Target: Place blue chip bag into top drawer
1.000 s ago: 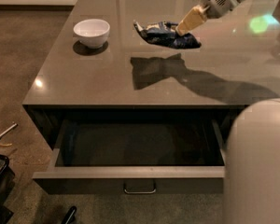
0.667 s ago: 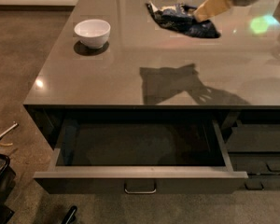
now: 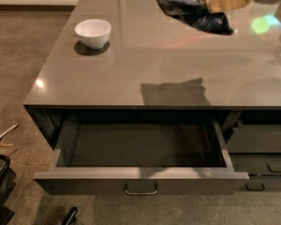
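above the counter, the end effector grips the blue chip bag aloft.

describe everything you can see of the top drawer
The top drawer is wide, shallow and dark grey with a lighter grey rim and a small curved metal handle centred on its front. It stands pulled out from under the counter, level, with nothing visible inside. The gripper is high at the top right over the counter, holding the blue chip bag clear of it.
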Tool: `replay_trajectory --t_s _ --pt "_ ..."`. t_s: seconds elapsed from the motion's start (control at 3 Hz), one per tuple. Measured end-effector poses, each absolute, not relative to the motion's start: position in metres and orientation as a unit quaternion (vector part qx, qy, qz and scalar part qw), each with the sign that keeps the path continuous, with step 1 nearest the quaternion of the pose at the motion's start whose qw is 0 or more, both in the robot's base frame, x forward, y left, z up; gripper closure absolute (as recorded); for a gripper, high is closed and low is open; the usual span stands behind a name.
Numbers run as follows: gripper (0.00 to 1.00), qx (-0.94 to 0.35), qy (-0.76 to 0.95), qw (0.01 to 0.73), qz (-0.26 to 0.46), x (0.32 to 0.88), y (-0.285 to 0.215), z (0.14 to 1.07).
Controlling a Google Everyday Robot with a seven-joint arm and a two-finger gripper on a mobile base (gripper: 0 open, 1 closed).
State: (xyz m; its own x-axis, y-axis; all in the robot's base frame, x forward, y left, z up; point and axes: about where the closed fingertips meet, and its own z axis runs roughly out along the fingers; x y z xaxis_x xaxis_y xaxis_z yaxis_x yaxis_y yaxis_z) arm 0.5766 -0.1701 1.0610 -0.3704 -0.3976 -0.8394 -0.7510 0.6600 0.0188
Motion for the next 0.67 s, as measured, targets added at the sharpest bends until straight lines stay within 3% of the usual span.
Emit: replay_trajectory --t_s 0.67 --pt "1.0 -0.345 0.807 0.417 0.235 0.563 -0.16 1.035"
